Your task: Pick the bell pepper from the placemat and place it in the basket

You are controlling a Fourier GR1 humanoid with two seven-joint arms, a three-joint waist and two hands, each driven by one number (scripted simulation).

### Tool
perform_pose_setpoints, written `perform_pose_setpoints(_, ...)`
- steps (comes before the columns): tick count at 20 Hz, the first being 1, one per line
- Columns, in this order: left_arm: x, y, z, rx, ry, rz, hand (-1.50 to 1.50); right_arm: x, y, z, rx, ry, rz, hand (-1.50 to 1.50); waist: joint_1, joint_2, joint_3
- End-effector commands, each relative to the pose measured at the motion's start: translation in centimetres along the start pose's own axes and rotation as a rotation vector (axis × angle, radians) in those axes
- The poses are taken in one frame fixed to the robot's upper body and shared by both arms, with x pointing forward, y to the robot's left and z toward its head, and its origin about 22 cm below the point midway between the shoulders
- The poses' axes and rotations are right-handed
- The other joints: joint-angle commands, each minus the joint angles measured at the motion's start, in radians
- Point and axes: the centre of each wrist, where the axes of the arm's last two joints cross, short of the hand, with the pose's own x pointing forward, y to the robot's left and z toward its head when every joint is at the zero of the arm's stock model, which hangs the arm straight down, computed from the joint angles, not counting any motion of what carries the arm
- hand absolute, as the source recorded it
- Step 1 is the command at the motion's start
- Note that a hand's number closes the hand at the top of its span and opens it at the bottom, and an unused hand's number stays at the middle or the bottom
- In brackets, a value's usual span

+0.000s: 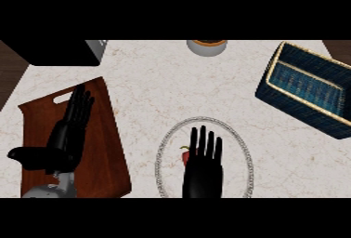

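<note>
**Right hand hanging over the bell pepper on the placemat**

The right hand (203, 173) is coming in from the lower edge of the head view, lying over the middle of the oval placemat (241, 153), with its fingers (205, 142) stretched straight and close together, pointing away from the robot. They are curling round nothing; whether they are touching the pepper or only hovering above it is hard to tell from this steep angle.

The bell pepper (185, 155) is sitting on the placemat, just at the left side of the right hand and mostly hidden beneath it. Only a small red sliver is showing, with what seems to be a yellowish stem at its top.

The left hand (68, 128) is resting over a brown wooden cutting board (103, 153) at the left of the worktop (158, 83), its fingers long and relaxed, reaching toward the board's handle slot, with the thumb sticking out to the left. It is holding nothing.

The basket (305, 88), dark blue with a pale rim, is standing tilted in the view at the far right corner of the worktop, well apart from the placemat and the pepper. It is showing a blue woven bottom. A pale round container (207, 46) with an orange inside is sitting at the far edge, and a dark boxy object (58, 52) is occupying the far left corner.
</note>
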Motion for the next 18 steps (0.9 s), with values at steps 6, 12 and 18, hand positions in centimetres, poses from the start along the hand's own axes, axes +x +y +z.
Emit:
perform_pose_setpoints(6,-0.6,-0.4,-0.3,0.005,0.002,0.007,0.0,0.9,1.1,-1.3,0.016,0.156,-0.039,-1.5,-0.002,0.001,0.0)
perform_pose_setpoints(12,-0.8,1.0,0.9,-0.004,0.014,-0.005,0.0,0.0,2.0,-1.7,0.023,0.169,-0.054,-1.5,-0.003,-0.001,0.0)
perform_pose_setpoints(18,0.9,-0.1,-0.2,-0.001,-0.001,-0.004,0.0,0.0,3.5,-1.7,0.013,0.189,-0.071,-1.5,-0.001,0.0,0.0)
